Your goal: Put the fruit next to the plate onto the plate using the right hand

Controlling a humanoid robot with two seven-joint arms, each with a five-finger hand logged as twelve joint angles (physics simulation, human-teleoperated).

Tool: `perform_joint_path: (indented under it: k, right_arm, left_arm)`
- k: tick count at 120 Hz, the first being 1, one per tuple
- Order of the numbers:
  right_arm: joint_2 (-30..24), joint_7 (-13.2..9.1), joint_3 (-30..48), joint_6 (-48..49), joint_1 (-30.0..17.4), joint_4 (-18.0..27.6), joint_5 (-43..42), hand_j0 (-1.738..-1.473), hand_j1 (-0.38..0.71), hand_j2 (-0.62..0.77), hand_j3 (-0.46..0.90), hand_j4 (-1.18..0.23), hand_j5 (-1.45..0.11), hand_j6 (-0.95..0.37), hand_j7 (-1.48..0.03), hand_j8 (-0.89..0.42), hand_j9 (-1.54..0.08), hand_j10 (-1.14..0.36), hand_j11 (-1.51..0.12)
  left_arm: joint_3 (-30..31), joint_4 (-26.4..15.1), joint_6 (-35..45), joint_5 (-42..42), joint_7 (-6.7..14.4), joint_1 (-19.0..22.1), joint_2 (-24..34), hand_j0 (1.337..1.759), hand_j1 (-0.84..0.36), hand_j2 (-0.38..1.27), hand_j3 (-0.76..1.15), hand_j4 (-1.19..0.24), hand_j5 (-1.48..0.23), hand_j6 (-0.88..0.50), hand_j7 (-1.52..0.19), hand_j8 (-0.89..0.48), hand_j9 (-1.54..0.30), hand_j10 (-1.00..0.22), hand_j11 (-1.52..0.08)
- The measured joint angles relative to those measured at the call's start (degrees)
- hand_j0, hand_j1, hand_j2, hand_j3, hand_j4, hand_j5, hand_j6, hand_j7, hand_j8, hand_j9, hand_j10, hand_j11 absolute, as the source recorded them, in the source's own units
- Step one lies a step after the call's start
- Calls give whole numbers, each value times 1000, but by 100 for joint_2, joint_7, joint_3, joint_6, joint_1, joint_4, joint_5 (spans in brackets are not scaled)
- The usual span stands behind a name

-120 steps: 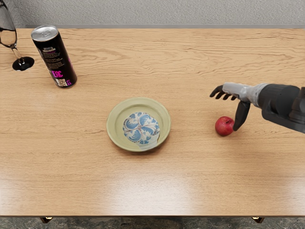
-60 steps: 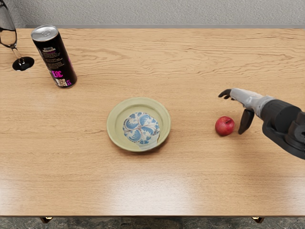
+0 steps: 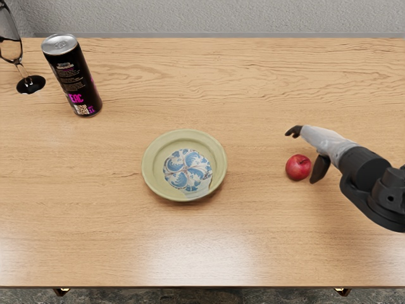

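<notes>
My right hand [image 3: 318, 142] over the table [image 3: 266, 240], right side; fingers [image 3: 293, 132] spread, gripping nothing. Thumb hangs down just beside the red apple [image 3: 298, 167], on its right; contact unclear. Apple sits on the wood, right of the green plate [image 3: 150, 166], apart from it. Far left: black can [image 3: 73, 76] upright, wine glass [image 3: 30, 83] at the corner.

A light wooden table [image 3: 253, 82] fills the view, with a grey textured wall [image 3: 221, 16] behind it.

apple [image 3: 298, 167] right of plate [image 3: 184, 165]; can [image 3: 71, 74] behind-left
</notes>
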Motion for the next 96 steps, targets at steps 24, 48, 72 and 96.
perform_joint_path:
  k: [24, 48, 72, 96]
  right_arm:
    - [61, 0, -6, -33, -74, 3, -25, -1658, -3, -54, 0, -295, -379, -297, -378, -296, -379, -295, -379]
    - [144, 0, -12, -186, -196, -34, -188, -1658, 27, -59, 0, -320, -411, -322, -411, -321, -411, -319, -411]
    - [161, 0, -13, -293, -344, -67, -283, -1658, 41, -61, 0, -331, -426, -333, -425, -332, -426, -331, -426]
    - [171, 0, -16, -325, -418, -71, -302, -1658, 72, -66, 0, -356, -459, -358, -459, -357, -459, -356, -459]
  left_arm:
    - [-3, -2, 0, 0, 0, 0, 0, 1658, 339, 2, 0, -9, -11, -9, -11, -9, -11, -8, -11]
    - [-1, -4, 0, 0, 0, 0, 0, 1658, 339, 2, 0, -9, -11, -9, -11, -9, -11, -9, -11]
    - [-2, -4, 0, 0, 0, 0, 0, 1658, 339, 2, 0, -9, -11, -9, -11, -9, -11, -9, -11]
    - [-2, -3, 0, 0, 0, 3, 0, 1658, 339, 2, 0, -9, -11, -9, -11, -9, -11, -9, -11]
